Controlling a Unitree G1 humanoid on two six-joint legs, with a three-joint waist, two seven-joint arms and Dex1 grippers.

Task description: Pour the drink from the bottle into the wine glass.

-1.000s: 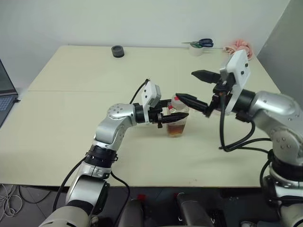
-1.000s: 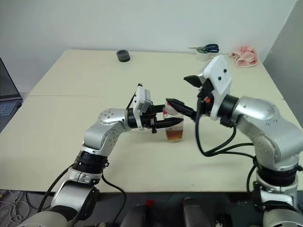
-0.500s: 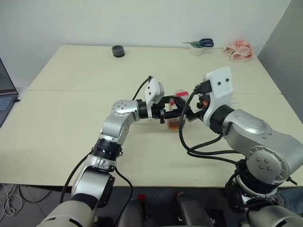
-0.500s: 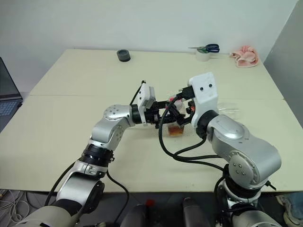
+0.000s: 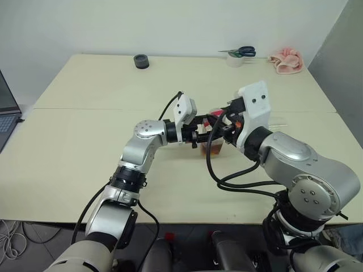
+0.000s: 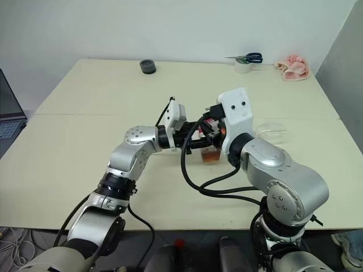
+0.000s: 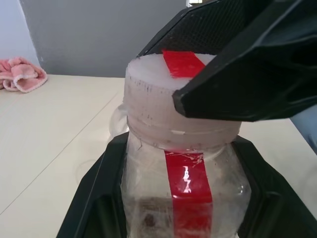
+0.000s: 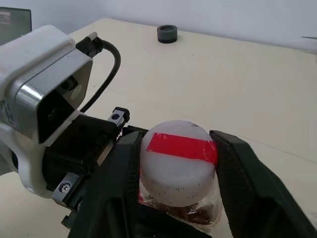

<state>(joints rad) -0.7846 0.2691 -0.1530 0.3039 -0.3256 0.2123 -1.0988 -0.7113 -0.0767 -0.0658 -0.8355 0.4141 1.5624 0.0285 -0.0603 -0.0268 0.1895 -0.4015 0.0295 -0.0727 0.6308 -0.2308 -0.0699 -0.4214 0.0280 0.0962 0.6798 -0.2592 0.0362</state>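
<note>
Gripping clear squarish bottle [image 7: 183, 198], round white cap [image 8: 177, 161]

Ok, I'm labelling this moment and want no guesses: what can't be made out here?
- Drink level in the bottle: head views, left tool and right tool cover it; left wrist view, bottom edge cuts it off.
- Whether the right tool grips the cap: right wrist view, contact unclear.
- Wine glass, upright or lying: head views, faint clear shape beyond the right arm.

Black round lid [image 5: 140, 61] is sitting at the far edge of the surface [image 5: 85, 141]. Scissors [image 5: 243, 51] are lying well apart from it, pink cloth [image 5: 286, 59] just beyond them.
</note>
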